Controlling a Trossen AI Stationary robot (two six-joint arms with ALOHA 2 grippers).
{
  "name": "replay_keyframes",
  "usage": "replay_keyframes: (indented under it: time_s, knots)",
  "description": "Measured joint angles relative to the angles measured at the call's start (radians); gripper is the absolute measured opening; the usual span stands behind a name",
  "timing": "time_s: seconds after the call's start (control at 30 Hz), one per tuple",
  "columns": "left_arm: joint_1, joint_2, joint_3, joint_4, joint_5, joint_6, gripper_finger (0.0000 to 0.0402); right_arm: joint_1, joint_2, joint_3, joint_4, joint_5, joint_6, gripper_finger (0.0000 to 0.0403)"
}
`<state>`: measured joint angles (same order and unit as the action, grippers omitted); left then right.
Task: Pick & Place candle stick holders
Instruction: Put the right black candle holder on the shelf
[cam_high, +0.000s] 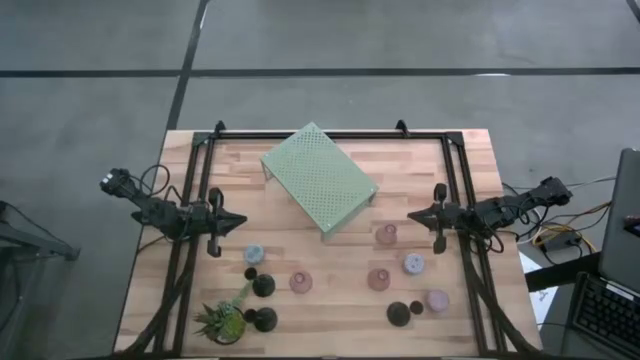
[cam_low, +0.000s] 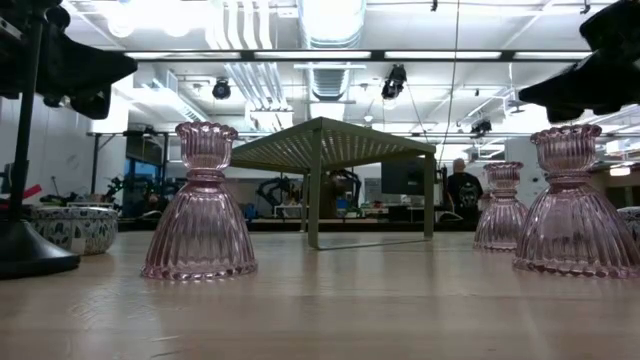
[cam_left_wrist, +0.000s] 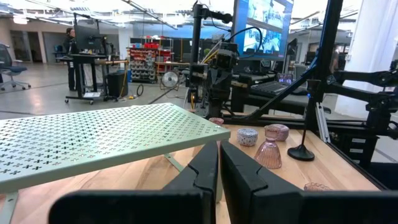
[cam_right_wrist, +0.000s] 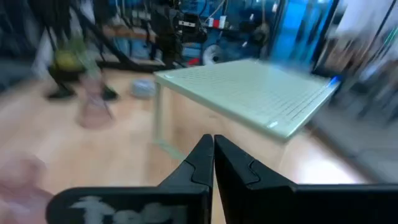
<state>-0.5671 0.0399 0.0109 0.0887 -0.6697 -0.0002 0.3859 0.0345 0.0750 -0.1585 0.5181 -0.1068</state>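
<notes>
While both arms wait at table edges, no holder taken; left gripper (cam_high: 238, 222) closed, empty; right gripper (cam_high: 413, 215) closed, empty; next likely: open, reach pink holder (cam_high: 386, 235).

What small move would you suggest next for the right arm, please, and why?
Probably open the right end effector and lower it toward the nearest pink holder. Both end effectors, the left one too, are shut, empty and off the table, while every holder sits ungrasped beside the green stand.
</notes>
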Motion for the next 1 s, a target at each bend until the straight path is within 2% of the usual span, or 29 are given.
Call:
replay_keyframes:
  time_s: [0.1,0.2,0.3,0.43,0.47,0.6,0.63,0.83,0.9,1.0]
  knots:
    - [0.000,0.000,0.000,0.000,0.000,0.000,0.0021,0.000,0.000,0.000,0.000,0.004,-0.222,0.0008]
    - [0.000,0.000,0.000,0.000,0.000,0.000,0.0021,0.000,0.000,0.000,0.000,0.004,-0.365,0.0008]
    - [0.000,0.000,0.000,0.000,0.000,0.000,0.0021,0.000,0.000,0.000,0.000,0.004,-0.424,0.0008]
    - [0.000,0.000,0.000,0.000,0.000,0.000,0.0021,0.000,0.000,0.000,0.001,0.004,-0.412,0.0008]
    - [0.000,0.000,0.000,0.000,0.000,0.000,0.0021,0.000,0.000,0.000,0.008,-0.002,-0.374,0.0008]
    - [0.000,0.000,0.000,0.000,0.000,0.000,0.0021,0.000,0.000,-0.001,0.040,-0.139,0.090,0.0008]
    - [0.000,0.000,0.000,0.000,0.000,0.000,0.0021,0.000,0.000,-0.001,0.051,-0.143,0.141,0.0008]
    - [0.000,0.000,0.000,0.000,0.000,0.000,0.0021,0.000,0.002,-0.003,0.189,-0.158,0.325,0.0008]
    - [0.000,0.000,0.000,0.000,0.000,0.000,0.0021,-0.001,0.002,-0.003,0.237,-0.166,0.334,0.0008]
    - [0.000,0.000,0.000,0.000,0.000,0.000,0.0021,-0.001,0.001,-0.003,0.255,-0.312,0.339,0.0008]
